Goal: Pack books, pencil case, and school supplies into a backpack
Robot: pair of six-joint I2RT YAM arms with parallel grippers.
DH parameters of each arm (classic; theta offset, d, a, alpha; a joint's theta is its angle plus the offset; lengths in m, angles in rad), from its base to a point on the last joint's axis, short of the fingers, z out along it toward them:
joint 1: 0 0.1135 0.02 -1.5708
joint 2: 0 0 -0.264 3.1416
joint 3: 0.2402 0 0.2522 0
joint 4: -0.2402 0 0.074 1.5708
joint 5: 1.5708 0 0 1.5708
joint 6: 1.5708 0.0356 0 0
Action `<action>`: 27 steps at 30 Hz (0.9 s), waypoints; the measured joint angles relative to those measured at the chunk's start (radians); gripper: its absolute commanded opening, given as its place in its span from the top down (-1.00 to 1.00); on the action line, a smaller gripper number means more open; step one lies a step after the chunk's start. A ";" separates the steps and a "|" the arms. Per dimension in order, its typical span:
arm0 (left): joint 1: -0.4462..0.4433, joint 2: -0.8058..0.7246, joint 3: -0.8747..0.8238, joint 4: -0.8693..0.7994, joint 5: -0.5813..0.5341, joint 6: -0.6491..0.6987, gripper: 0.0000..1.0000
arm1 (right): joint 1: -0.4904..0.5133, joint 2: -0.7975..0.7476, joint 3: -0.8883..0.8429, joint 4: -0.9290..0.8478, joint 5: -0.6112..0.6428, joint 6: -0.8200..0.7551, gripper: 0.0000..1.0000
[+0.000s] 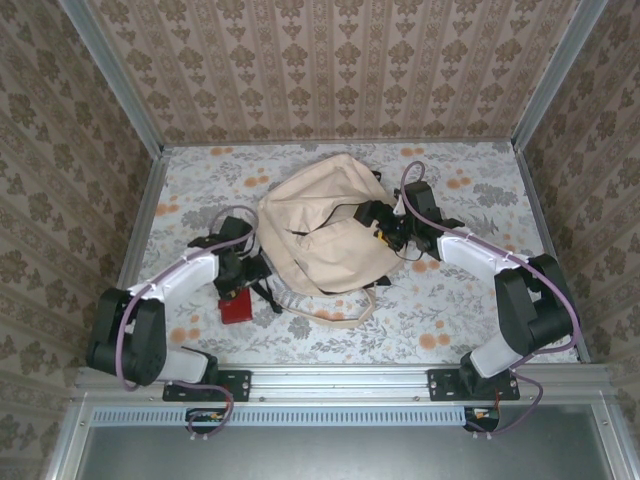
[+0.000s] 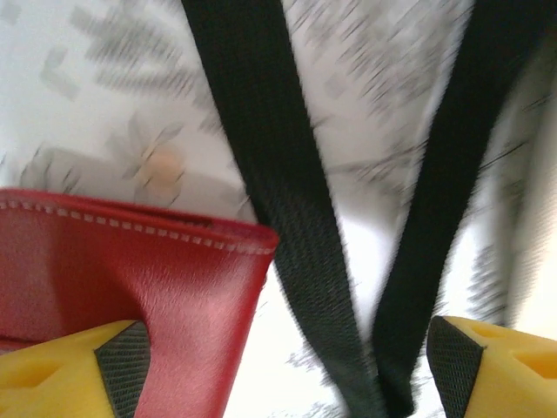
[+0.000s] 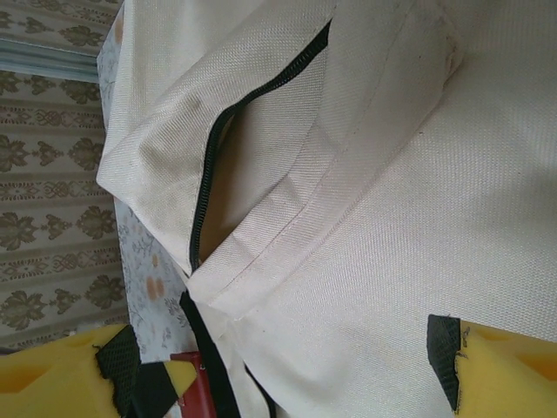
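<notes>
Left wrist: black straps [image 2: 287, 200], school supplies [image 2: 130, 270] within spread left hand [image 2: 287, 366]; right hand [image 3: 287, 361] spread over backpack [image 3: 392, 174].

Surface: floral-patterned table [image 1: 480, 310]
Centre: cream canvas backpack [image 1: 320, 225], its beige strap [image 1: 335, 319] lying toward the near edge
Near left: red squarish item [image 1: 237, 309]

I am holding my left gripper [image 1: 243, 272] by the small red item [image 1: 237, 310] and my right gripper [image 1: 386, 228] over the cream backpack [image 1: 315, 225], which is lying on the flowery table [image 1: 470, 310].
</notes>
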 measured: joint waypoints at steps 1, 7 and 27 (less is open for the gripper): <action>0.004 0.006 0.015 0.003 0.002 0.012 -0.70 | 0.000 0.000 0.000 0.002 0.000 0.003 -0.79; 0.028 -0.035 0.053 -0.079 -0.015 0.081 -0.64 | 0.000 -0.018 0.000 -0.018 0.001 -0.008 -0.79; 0.243 -0.138 -0.152 -0.077 0.124 0.097 -0.20 | 0.116 -0.030 0.093 -0.090 0.005 -0.055 -0.73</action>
